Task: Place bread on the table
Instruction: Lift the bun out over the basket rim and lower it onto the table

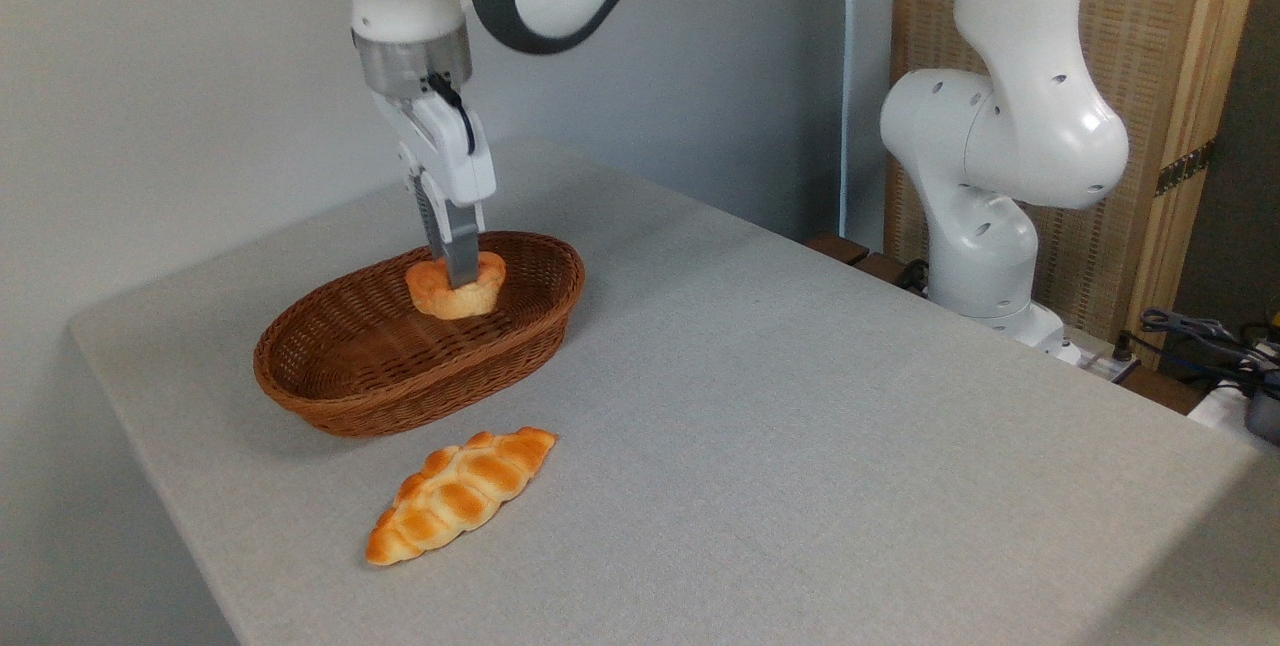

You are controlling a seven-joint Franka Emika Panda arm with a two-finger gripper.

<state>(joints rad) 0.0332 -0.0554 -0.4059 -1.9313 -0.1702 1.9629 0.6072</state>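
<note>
The bread (438, 294), a small round orange-golden bun, is at the far end of the brown wicker basket (330, 381). My gripper (461, 276) comes straight down onto it. One finger (460, 251) presses against the bun's near side and the other is hidden behind it, so the gripper looks shut on the bun. I cannot tell whether the bun rests on the basket floor or hangs just above it. The light grey table (800, 406) spreads out around the basket.
A long braided golden loaf (462, 493) lies on the table just in front of the basket. The arm's white base (985, 256) stands at the table's far right edge, with cables (1200, 336) beside it.
</note>
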